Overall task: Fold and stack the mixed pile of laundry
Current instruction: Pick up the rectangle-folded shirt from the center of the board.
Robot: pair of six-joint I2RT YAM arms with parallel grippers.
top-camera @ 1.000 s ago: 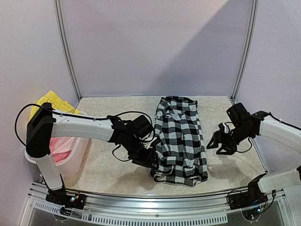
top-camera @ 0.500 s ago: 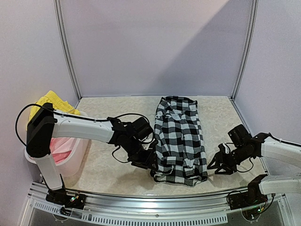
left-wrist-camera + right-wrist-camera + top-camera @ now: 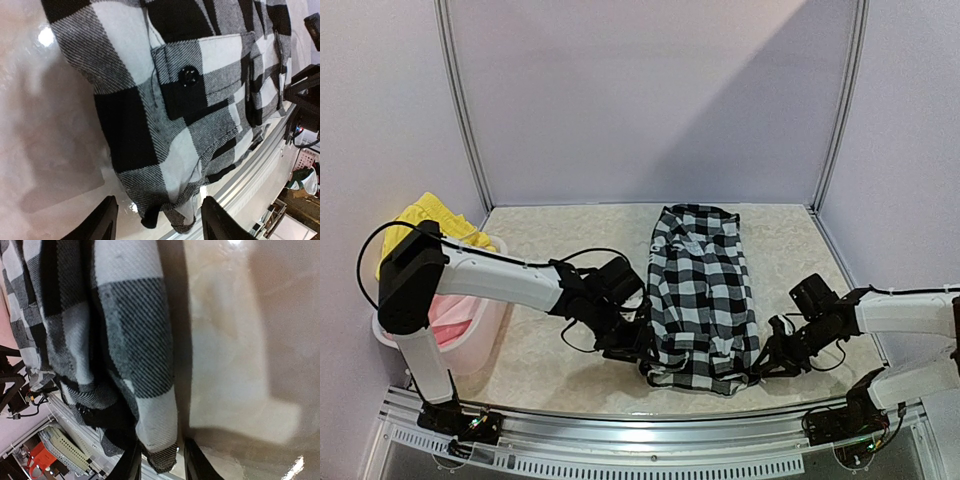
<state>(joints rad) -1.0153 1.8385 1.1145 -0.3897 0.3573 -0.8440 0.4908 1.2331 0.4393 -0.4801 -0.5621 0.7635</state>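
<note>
checked shirt [image 3: 703,290] lies folded lengthwise on table [image 3: 540,370] | left gripper [image 3: 160,220] spread wide astride near-left hem | right gripper [image 3: 160,460] narrower around near-right hem corner, not clamped | handling: likely soft, light, limp; pinch both near corners

The checked shirt [image 3: 703,295] is woven cloth with a visible diagonal twill rib, matt and slightly fuzzy. Its pocket button [image 3: 187,76] is glossy black plastic. The counter [image 3: 535,375] has a smooth, marbled beige surface, glossy enough to carry light glare. The basket [image 3: 488,315] is translucent white plastic. The yellow garment [image 3: 425,213] is soft matt cloth. The rail [image 3: 620,425] at the counter's near edge is ribbed bare metal. The fingers [image 3: 104,222] of the left pincer [image 3: 159,222] are smooth and black with a dull sheen.
</note>
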